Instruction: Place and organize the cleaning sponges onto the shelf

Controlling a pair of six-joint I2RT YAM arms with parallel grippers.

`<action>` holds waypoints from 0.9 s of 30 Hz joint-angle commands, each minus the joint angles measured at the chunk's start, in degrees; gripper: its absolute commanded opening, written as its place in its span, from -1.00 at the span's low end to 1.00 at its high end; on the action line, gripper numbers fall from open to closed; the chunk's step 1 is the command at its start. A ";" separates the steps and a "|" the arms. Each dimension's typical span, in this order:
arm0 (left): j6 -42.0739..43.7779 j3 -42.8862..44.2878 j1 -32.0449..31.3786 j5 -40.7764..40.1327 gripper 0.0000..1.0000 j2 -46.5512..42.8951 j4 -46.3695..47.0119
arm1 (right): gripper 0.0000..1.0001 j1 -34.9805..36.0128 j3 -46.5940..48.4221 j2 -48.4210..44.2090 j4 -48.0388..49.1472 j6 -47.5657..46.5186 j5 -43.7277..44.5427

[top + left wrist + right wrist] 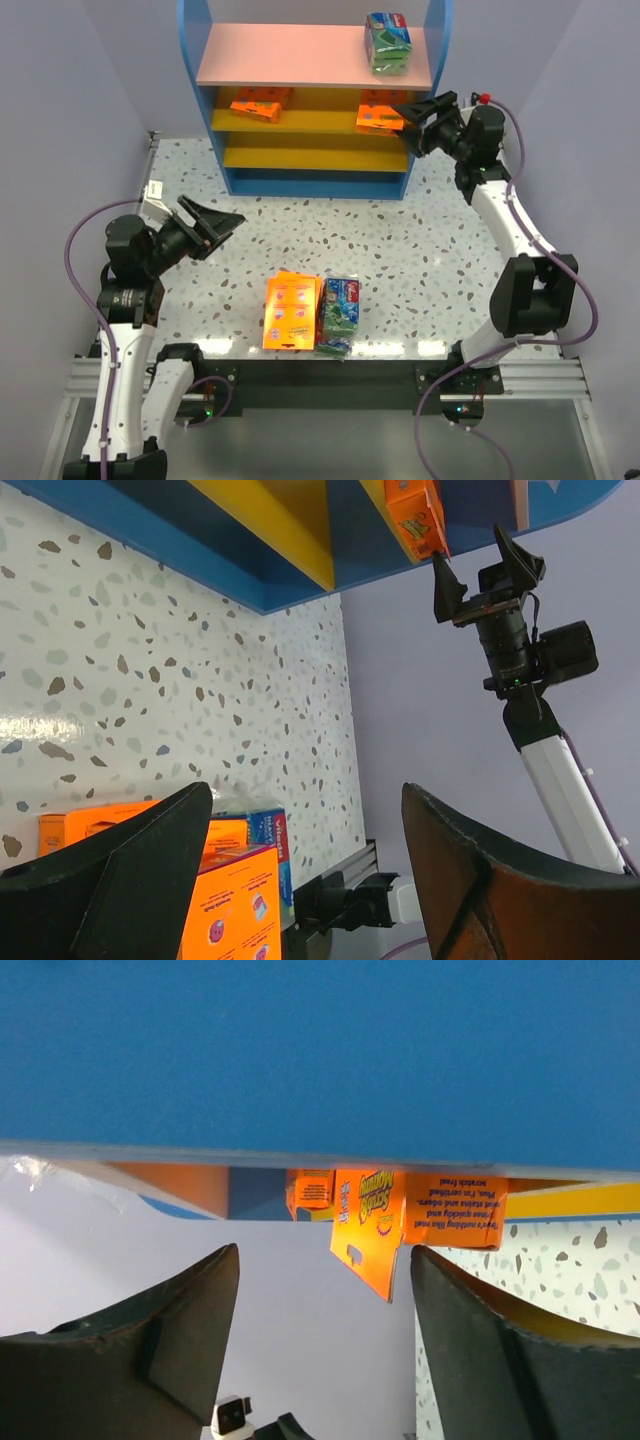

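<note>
Speckled table (450, 250) | shelf (320, 1050) close before right gripper (323, 1260)

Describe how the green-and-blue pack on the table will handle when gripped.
The green-and-blue pack looks glossy and film-wrapped, so it may slip. Thick and spongy-looking, it is probably light and squashy. Lying flat beside the orange packs, it shouldn't roll.

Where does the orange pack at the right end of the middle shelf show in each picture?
Top view: orange pack, upper middle, right of centre.
Left wrist: pack at top edge, right of centre.
Right wrist: pack in the middle, print upside down.
Shared landmark: the shelf's blue frame.
</note>
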 commanded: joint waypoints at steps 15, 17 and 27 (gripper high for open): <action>-0.18 -5.24 -0.11 1.03 0.61 -0.47 -0.45 | 0.61 17.20 -16.06 -30.58 -39.89 -27.48 -4.72; -0.27 -5.77 -0.19 1.30 0.59 -0.12 0.17 | 0.57 25.70 -20.20 -34.29 -41.86 -25.83 -2.79; -0.89 -8.15 -0.11 1.30 0.55 0.76 2.10 | 0.50 49.82 -35.42 -55.04 -45.65 -8.25 4.66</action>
